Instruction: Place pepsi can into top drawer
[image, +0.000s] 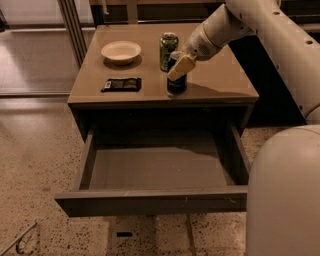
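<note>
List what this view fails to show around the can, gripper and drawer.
Camera view only:
- pepsi can: upper part covered by the gripper at its top.
- top drawer: rear interior lost in shadow under the tabletop.
- black packet: print too small to read.

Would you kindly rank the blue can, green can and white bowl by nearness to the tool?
Tool: front of the tan table.
1. Dark blue pepsi can, at the tool.
2. Green patterned can, just behind.
3. White round bowl, back left.
</note>
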